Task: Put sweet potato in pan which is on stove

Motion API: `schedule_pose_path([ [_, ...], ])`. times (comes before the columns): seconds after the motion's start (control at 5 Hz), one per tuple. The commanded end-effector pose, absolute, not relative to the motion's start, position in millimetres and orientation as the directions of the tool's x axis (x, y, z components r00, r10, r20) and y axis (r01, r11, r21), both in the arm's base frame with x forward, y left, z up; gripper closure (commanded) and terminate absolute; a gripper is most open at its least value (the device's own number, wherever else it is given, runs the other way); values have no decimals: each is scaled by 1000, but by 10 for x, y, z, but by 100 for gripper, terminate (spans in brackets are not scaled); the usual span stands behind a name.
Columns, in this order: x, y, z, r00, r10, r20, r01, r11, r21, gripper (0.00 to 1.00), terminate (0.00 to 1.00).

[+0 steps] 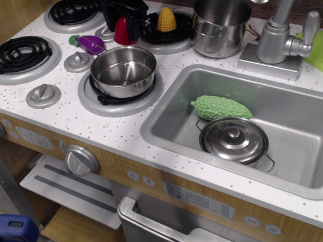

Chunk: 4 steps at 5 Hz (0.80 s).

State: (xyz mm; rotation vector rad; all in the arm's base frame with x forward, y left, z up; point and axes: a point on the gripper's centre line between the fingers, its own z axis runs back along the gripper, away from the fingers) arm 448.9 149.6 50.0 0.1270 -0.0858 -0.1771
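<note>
The red sweet potato [122, 32] hangs in my black gripper [122, 23], whose fingers are shut on its upper part. It is lifted above the white speckled stove [60, 79], just behind the pan. The shiny steel pan [123, 71] sits empty on the front right burner, a little in front of and below the gripper.
A purple eggplant [88, 43] lies left of the gripper. Yellow corn [166, 19] stands on the back right burner. A tall steel pot [221, 22] stands beside the faucet [281, 29]. The sink [302, 159] holds a green gourd [220, 107] and a lidded pot [234, 141].
</note>
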Motion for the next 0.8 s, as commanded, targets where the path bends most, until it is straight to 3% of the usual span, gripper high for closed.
schedule_pose_path([
  [0.0, 4409, 1330, 1290, 975, -147, 165, 103, 963, 250, 100, 0],
  [0.2, 4331, 1250, 1411, 981, -129, 143, 82, 951, 299, 100, 0],
  [0.6, 4092, 1138, 1378, 993, -24, 114, -6, 965, 262, 100, 0],
])
